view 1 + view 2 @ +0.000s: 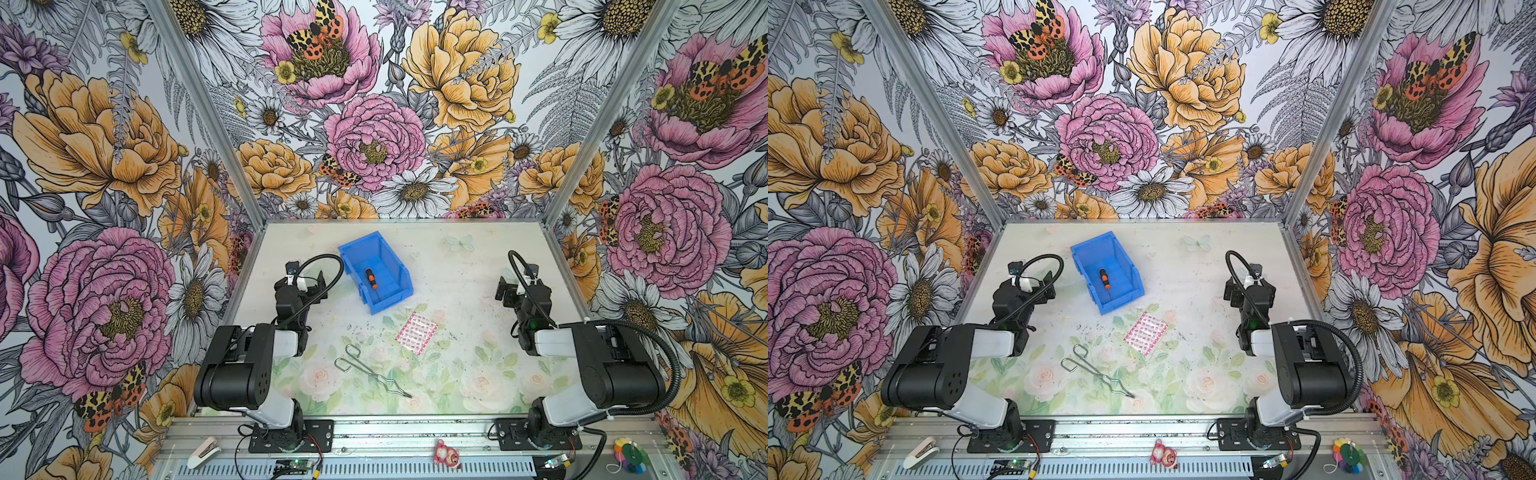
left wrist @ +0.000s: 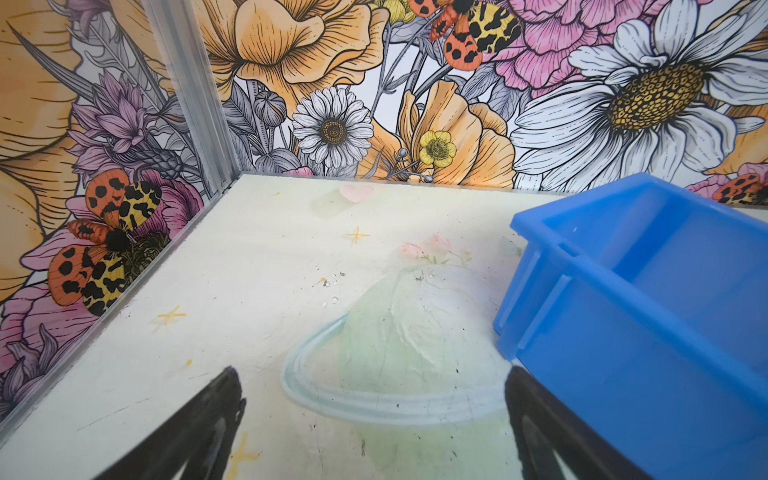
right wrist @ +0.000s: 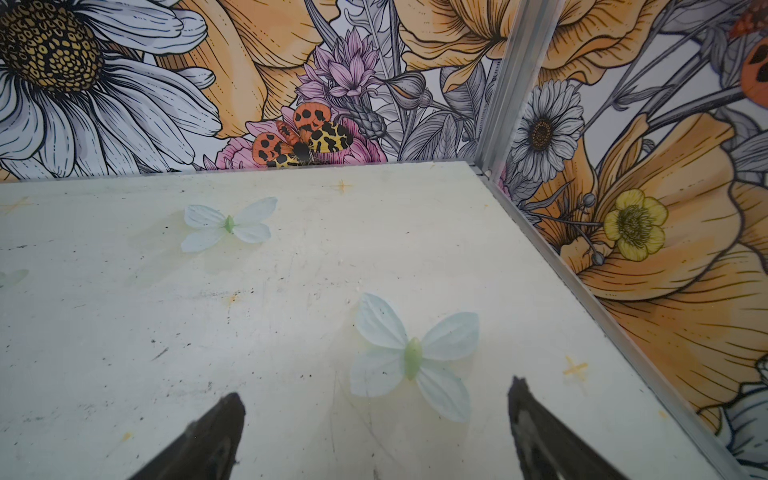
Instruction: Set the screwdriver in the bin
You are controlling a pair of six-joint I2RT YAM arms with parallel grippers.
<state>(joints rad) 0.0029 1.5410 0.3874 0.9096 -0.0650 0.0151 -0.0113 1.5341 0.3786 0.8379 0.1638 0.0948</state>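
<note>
Two arms flank your table (image 1: 457, 266), and both hold nothing. On the left, your left gripper (image 2: 374, 378) hovers low over the tabletop with its jaws spread wide, just beside the left wall of the blue bin (image 1: 390, 303); whether a fingertip touches the plastic cannot be told from the wrist view.

The bin sits left of centre toward the far side, turned at an angle, with its low front lip facing the near edge. The orange-and-black screwdriver (image 1: 371, 279) lies flat on the bin's floor, handle toward the far wall and thin shaft pointing at the lip; both top views show it there.

Nearer to you, outside the bin, bare wire tongs (image 1: 365, 370) lie on the printed roses. A small pink-and-white patterned packet (image 1: 417, 333) lies between them and the bin, touching neither.

At far right, your right gripper (image 3: 376, 388) hangs with its jaws wide apart over bare tabletop beside a printed pale butterfly, well apart from the bin.
</note>
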